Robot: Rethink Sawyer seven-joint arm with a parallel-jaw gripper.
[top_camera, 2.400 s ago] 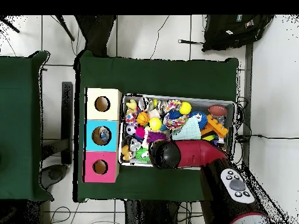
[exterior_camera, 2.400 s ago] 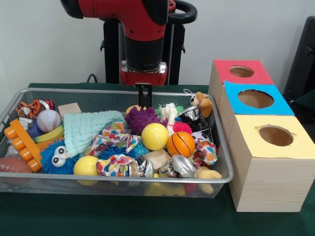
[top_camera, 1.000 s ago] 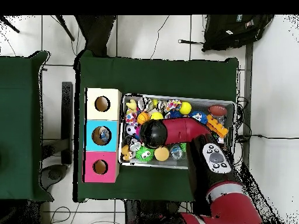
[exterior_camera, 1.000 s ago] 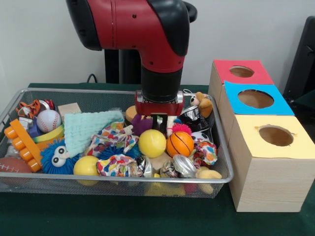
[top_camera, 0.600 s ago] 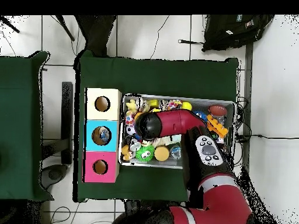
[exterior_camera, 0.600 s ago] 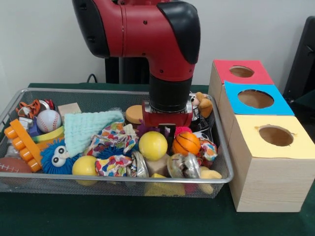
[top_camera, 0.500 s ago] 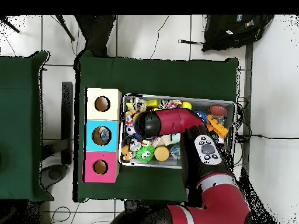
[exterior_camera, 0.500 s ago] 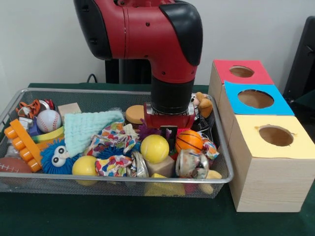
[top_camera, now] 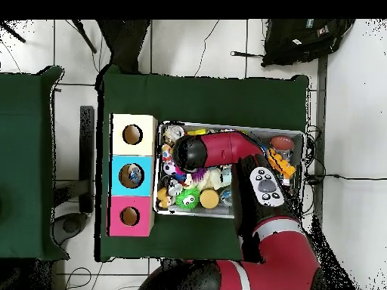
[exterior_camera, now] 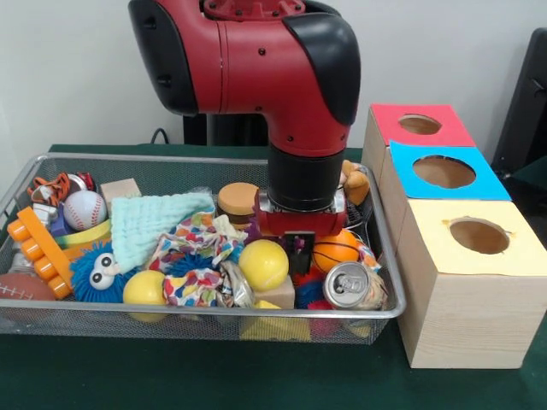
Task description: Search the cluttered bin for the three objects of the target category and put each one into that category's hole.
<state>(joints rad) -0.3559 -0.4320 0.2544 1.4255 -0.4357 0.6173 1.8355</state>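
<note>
Arm's moved toward bin [exterior_camera: 205,314] front, end effector [exterior_camera: 297,256] down in clutter beside can [exterior_camera: 347,285]; grip state unclear.

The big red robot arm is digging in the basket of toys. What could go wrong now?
The gripper is pushed deep among the toys, so it might shove the yellow ball or the small orange basketball around and bury things deeper. The shiny metal drink can lies tipped by the silver wire-mesh bin's rim, right beside the gripper; the arm might nudge it out or grab it by mistake. No clear plastic bottle shows, so the search could take a while.
</note>
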